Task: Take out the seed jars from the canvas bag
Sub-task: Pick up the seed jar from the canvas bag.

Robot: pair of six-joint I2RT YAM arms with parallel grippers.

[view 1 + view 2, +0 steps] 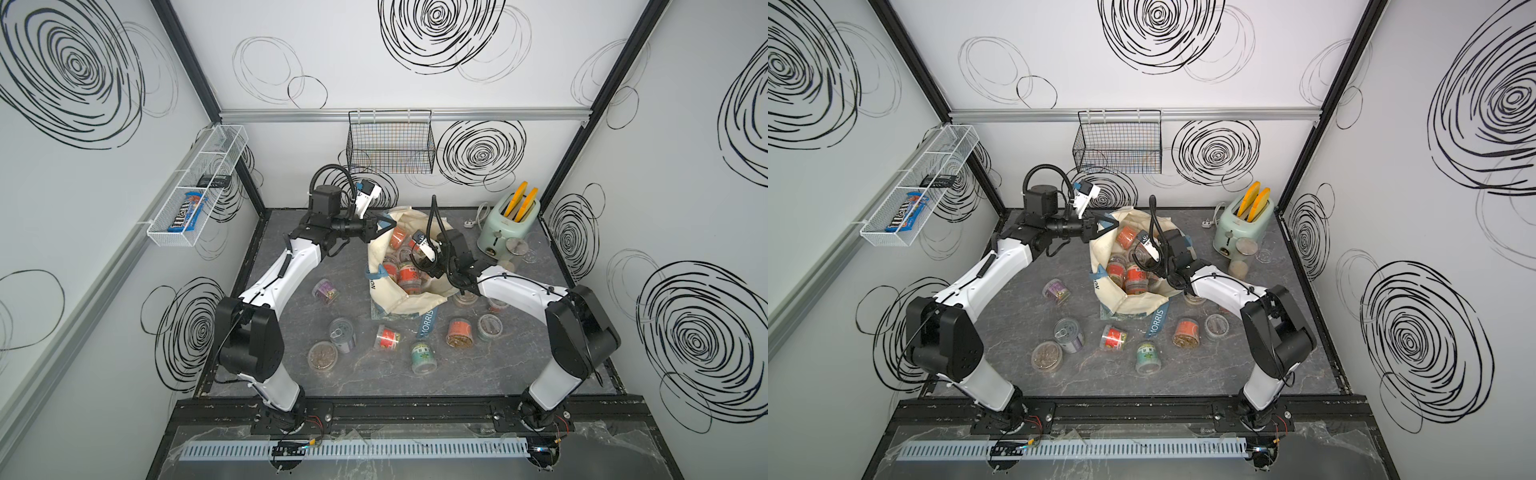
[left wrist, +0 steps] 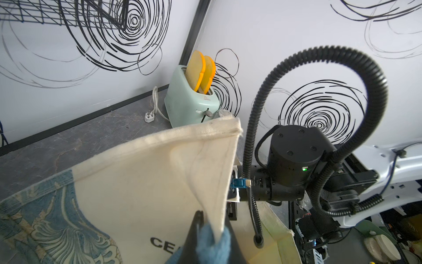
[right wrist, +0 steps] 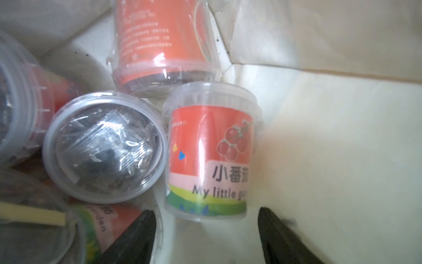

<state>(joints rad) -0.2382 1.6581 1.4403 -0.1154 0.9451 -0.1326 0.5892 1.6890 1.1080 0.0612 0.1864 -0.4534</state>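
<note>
The canvas bag's walls are hiding some seed jars. The right gripper's spread tips are flanking a red-labelled jar's base. The left gripper is clamping the bag's rim.

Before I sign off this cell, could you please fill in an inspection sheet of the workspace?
Surface: grey table, no spills seen.
Job's things: bag open; some jars inside, several out on the table.
Clutter: toaster with toast, tin, canister.
Grippers: left gripper shut on the bag's rim; right gripper open over a tomato jar inside.
Cables: toaster's plug lying loose; arm conduits untangled.
Surroundings: black basket and white rack on the walls.
</note>
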